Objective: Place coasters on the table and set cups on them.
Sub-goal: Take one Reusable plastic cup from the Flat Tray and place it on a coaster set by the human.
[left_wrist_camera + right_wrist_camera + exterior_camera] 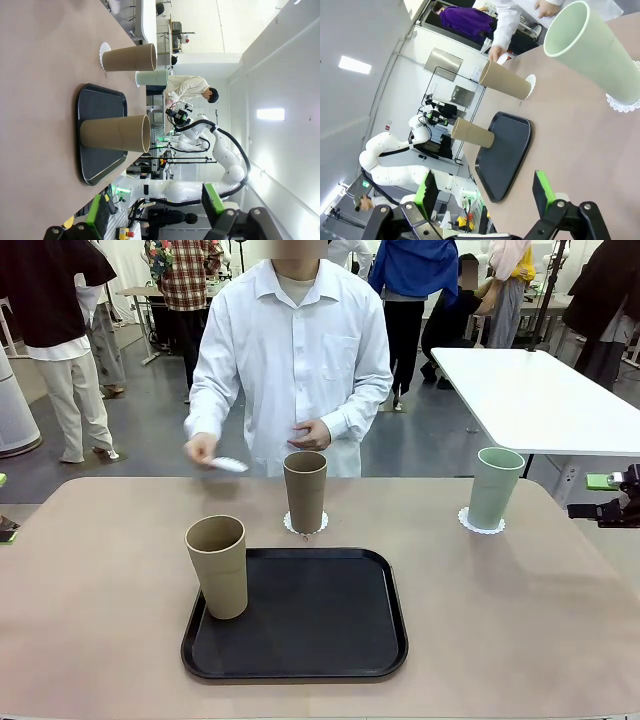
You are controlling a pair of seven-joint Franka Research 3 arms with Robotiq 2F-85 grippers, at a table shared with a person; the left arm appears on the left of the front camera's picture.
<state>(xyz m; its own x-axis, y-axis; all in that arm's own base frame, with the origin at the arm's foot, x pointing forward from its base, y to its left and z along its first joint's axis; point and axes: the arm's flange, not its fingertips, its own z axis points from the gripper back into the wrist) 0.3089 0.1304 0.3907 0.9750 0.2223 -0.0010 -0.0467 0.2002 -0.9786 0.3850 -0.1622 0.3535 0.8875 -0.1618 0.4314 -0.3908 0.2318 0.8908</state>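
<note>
Grippers first: my left gripper (156, 212) stands spread wide with nothing between its green pads. My right gripper (485, 195) is just as wide apart, holding and touching nothing. It sits by the right end of the bench (100, 590), near the mint green cup (494, 487) but clear of it. That cup stands upright on a lacy doily (481, 523), and its mouth looks empty from my right wrist view. At mid-bench a tan cup (304, 490) stands on a second doily (305, 530), just beyond the black tray (300, 640). The tray holds one other tan cup (217, 565), upright at its left edge and empty as far as I can see. Across the bench, the person's hand (201, 448) holds a third doily (228, 465) above the surface.
</note>
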